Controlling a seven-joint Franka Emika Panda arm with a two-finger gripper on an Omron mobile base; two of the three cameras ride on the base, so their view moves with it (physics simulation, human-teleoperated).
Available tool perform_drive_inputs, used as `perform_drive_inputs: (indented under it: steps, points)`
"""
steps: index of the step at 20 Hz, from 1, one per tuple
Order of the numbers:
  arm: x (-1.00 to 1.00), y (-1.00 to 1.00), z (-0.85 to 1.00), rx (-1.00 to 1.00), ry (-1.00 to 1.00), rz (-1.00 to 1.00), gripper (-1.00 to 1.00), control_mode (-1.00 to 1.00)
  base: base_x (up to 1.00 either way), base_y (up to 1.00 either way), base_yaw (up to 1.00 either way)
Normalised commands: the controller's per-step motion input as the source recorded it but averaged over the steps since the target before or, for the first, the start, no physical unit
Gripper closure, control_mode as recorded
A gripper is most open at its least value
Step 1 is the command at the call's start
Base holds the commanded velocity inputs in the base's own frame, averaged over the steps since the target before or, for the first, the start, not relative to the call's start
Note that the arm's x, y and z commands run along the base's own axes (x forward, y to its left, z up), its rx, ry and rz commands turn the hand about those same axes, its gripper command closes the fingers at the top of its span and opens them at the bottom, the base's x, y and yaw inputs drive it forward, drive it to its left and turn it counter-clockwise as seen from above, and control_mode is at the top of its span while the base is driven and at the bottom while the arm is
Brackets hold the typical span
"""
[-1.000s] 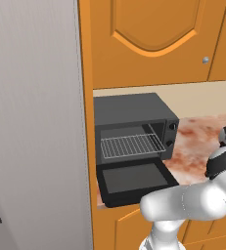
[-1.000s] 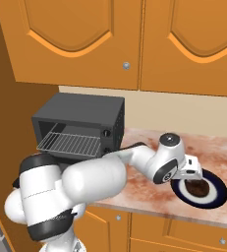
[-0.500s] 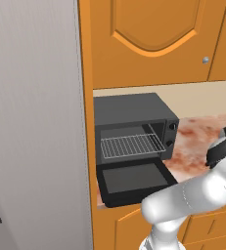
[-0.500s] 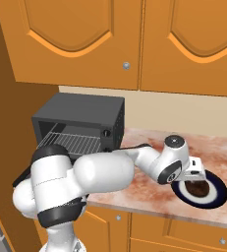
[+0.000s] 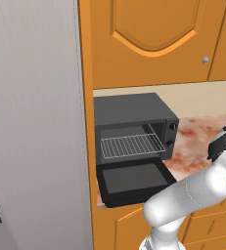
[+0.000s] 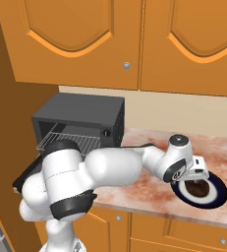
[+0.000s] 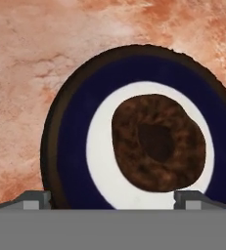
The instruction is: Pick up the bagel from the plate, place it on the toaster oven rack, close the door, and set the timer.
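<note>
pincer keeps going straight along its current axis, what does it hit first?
Most likely the bagel, lying on the plate dead ahead of the open pincer. Depth is unclear, so its fingertips might meet the plate beside it instead.

Oven (image 5: 134, 117), plate (image 6: 218, 193) on counter (image 6: 149, 192)

Oven door (image 5: 134, 180) lies folded down; cavity above rack (image 5: 132, 145) unobstructed. Counter (image 6: 149, 189) between oven (image 6: 83, 120) and plate (image 6: 219, 193) bare. Cabinets (image 6: 134, 42) overhang.
</note>
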Motion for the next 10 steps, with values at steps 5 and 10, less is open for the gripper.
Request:
perform_drive_inputs:
  steps: [5,10]
  points:
    - [0.1,-0.13,-0.12,0.0,0.05,0.04,-1.0,-1.0,0.0,0.0,0.0]
    - [0.09,-0.06,-0.11,0.0,0.03,0.05,-1.0,-1.0,0.0,0.0,0.0]
